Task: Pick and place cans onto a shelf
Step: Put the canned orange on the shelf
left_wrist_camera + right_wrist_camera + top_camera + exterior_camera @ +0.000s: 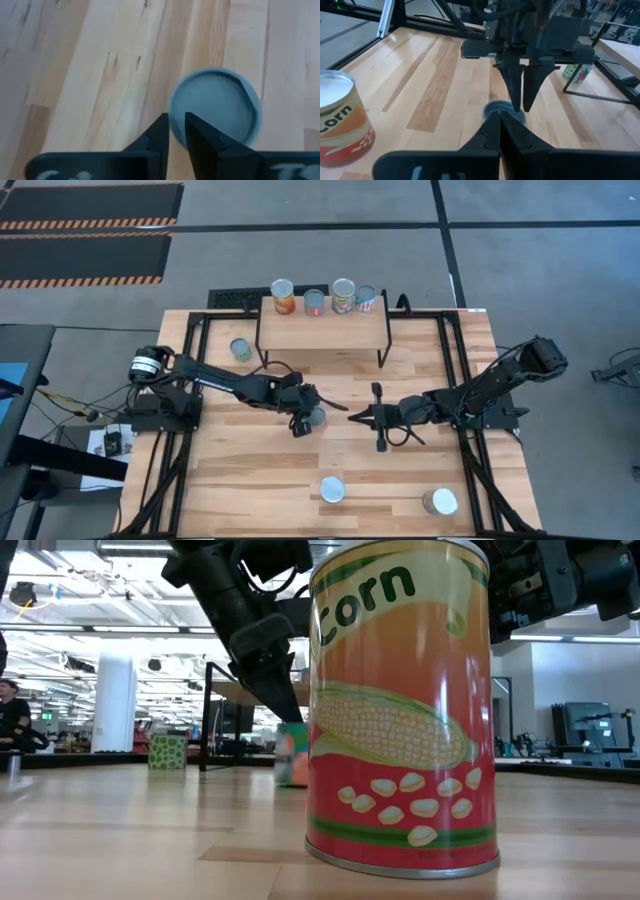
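Four cans [343,295] stand in a row on the shelf [322,330] at the table's far side. A blue-topped can [316,417] stands upright mid-table and also shows in the left wrist view [215,107]. My left gripper [300,420] points down over that can's rim with only a narrow slit between its fingers [177,132]. My right gripper [355,417] lies level just to the can's right, shut and empty [499,120]. A green can [241,349] stands left of the shelf. A corn can [332,490] and another can [440,501] stand near the front edge. My left gripper's fingertips [162,125] stand over the near rim of the blue-topped can's lid [182,120], coming from above and pointing down. I cannot tell whether they touch it. The can stands upright on the table.
The shelf's thin black legs [260,345] stand on the table behind both grippers. The corn can [400,710] fills the low view's front. Bare wood lies between the grippers and the front cans. Black frame rails [180,470] run along the table's sides.
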`<state>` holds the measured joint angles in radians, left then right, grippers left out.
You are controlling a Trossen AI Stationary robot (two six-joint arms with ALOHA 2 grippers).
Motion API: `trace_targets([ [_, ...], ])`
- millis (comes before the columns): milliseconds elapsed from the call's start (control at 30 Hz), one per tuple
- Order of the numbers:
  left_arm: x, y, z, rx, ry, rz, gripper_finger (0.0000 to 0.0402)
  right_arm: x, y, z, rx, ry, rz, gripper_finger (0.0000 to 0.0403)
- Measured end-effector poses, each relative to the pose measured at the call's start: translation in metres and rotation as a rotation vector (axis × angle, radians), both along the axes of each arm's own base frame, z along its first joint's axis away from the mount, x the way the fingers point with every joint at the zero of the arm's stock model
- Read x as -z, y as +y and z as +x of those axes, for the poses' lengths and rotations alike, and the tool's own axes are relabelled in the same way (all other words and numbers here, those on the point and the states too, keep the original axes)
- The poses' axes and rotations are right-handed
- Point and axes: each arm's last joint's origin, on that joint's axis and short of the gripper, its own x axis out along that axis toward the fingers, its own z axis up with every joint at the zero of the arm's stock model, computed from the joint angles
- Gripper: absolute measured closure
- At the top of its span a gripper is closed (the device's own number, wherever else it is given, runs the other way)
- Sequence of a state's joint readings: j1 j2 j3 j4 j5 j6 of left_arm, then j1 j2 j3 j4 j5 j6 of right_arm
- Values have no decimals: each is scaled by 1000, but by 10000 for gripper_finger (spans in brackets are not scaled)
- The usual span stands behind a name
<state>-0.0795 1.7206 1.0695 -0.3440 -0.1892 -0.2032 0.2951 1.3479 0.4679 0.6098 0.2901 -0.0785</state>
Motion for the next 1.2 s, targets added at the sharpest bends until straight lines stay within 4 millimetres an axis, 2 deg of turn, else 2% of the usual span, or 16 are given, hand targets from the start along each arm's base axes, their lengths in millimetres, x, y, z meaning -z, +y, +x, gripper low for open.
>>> trace_targets([
  [167,-5,0,-1,36,-7,22,314,1,0,0,2,7,-2,370],
  [300,-25,-7,-8,44,-74,84,302,-1,-1,3,20,28,7,346],
  [433,-47,-27,-28,92,-231,163,323,-10,-4,11,68,113,26,329],
  [567,-58,-36,-58,136,-418,104,369,-19,0,24,64,133,4,326],
  [667,-54,-38,-85,135,-518,60,396,-17,8,36,32,159,-60,324],
  [767,-48,-36,-111,129,-632,34,394,-11,14,55,21,208,-95,312],
  [900,-38,-32,-142,127,-758,19,387,-7,20,81,17,319,-140,272],
  [1067,-28,-22,-168,107,-827,50,386,-2,25,108,-20,503,-256,224],
  [1200,-24,-15,-180,44,-847,50,386,0,24,128,-49,589,-335,215],
])
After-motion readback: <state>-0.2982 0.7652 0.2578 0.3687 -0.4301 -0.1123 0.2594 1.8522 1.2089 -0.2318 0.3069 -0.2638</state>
